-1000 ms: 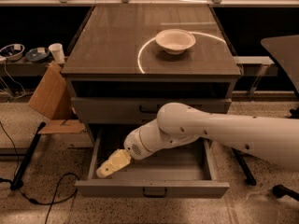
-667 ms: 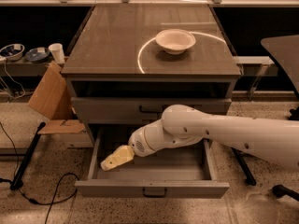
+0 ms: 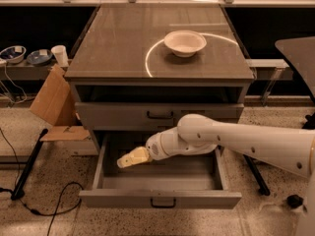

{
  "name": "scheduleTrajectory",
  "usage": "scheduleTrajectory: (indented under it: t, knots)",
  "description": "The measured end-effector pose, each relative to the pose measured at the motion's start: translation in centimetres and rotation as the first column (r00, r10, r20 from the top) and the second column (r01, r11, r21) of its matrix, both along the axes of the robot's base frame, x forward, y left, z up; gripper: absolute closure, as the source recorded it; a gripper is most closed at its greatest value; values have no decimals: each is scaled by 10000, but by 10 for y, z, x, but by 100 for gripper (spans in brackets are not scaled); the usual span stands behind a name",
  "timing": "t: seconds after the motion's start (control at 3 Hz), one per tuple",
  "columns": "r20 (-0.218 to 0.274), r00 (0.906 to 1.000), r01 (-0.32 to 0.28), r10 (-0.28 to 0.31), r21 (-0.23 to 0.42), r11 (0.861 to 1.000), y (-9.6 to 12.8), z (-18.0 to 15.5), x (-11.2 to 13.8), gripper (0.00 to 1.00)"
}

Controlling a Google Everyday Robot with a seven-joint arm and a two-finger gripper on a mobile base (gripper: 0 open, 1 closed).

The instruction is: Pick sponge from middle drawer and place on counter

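The middle drawer (image 3: 118, 199) is pulled open at the bottom of the grey cabinet. My white arm reaches into it from the right. My gripper (image 3: 133, 158), with its yellowish tip, hangs over the drawer's left half, a little above its floor. I see no sponge; it is hidden or out of view. The counter (image 3: 118, 48) is the cabinet's glossy top with a pale ring mark.
A white bowl (image 3: 184, 42) sits on the counter right of centre. The handled drawer above (image 3: 108, 116) is shut. A cardboard piece (image 3: 53, 102) leans at the cabinet's left. A cup (image 3: 60, 55) and bowls (image 3: 13, 53) stand on a left shelf. A cable (image 3: 49, 203) lies on the floor.
My gripper has moved down and a little to the right inside the open drawer. The drawer and the bowl have not moved.
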State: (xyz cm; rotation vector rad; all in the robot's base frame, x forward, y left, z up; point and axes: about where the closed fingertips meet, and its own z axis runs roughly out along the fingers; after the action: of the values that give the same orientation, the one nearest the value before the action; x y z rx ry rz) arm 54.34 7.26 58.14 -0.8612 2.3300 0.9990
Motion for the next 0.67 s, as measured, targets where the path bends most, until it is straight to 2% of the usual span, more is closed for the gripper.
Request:
scheduleTrajectory:
  t: [0.33, 0.67]
  knots:
    - [-266, 9977, 622, -620, 45, 9981, -6, -26, 18, 0]
    - [-419, 9884, 1463, -1457, 127, 9892, -6, -53, 40, 0]
